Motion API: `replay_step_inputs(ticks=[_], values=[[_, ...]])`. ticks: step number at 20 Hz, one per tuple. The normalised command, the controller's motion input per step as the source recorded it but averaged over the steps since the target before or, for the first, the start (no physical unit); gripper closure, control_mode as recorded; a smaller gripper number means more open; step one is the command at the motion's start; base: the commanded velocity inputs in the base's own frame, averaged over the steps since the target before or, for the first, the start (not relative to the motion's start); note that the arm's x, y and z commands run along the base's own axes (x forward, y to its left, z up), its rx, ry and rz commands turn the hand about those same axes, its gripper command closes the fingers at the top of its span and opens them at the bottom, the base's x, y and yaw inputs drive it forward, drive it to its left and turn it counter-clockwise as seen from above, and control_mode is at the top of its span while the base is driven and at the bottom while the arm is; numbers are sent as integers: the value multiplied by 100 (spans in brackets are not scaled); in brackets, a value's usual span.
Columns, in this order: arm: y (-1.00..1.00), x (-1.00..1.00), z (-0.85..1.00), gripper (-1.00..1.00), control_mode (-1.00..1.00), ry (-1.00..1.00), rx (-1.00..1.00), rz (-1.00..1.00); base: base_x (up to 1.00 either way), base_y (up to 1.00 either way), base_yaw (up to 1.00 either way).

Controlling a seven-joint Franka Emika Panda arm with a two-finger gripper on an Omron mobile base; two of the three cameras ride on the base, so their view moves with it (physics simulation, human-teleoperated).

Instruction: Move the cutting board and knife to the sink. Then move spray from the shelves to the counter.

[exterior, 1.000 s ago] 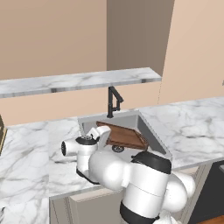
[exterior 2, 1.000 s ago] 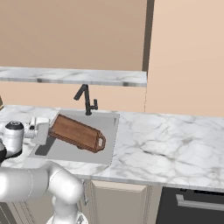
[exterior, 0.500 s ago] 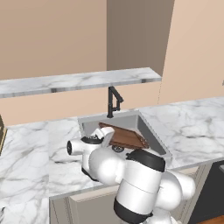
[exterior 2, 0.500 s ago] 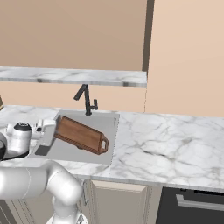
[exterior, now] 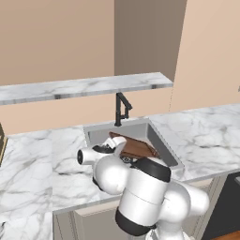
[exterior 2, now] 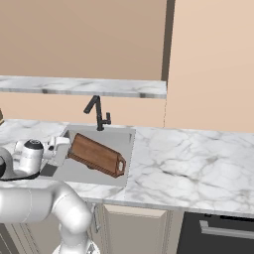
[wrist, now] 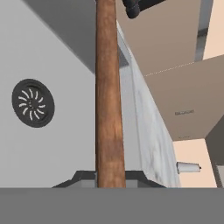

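My gripper (exterior: pixel 116 141) (exterior 2: pixel 63 143) (wrist: pixel 110 177) is shut on one short end of the dark brown cutting board (exterior: pixel 138 148) (exterior 2: pixel 97 155). The board hangs tilted inside the grey sink (exterior: pixel 99 134) (exterior 2: pixel 123 137), with its cut-out handle end lower and to the right. In the hand view the cutting board (wrist: pixel 107 92) runs edge-on straight up from between my fingertips, above the sink floor (wrist: pixel 57 144) and beside the round drain (wrist: pixel 33 103). The knife and the spray are out of view.
The black faucet (exterior: pixel 122 108) (exterior 2: pixel 97 111) (wrist: pixel 138 6) stands at the sink's back edge. The white marble counter (exterior: pixel 37 164) (exterior 2: pixel 188 158) runs on both sides. The white marble shelf (exterior: pixel 84 86) (exterior 2: pixel 84 87) hangs above. A small white object (wrist: pixel 188 167) is too small to identify.
My arm has shifted a little to the right with the cutting board in its grip. The board now sits slightly further over and lower in the sink.
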Motion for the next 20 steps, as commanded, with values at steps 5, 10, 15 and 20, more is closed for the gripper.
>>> replay_step_inputs(ticks=[5, 10, 15, 20], values=[[-19, 11, -14, 100, -100, 0, 3, 0, 0, 0, 0], [-15, 12, -13, 100, -100, 0, 3, 0, 0, 0, 0], [-12, 7, -13, 100, -100, 0, 4, 0, 0, 0, 0], [-8, 2, -16, -100, -100, 0, 4, 0, 0, 0, 0]])
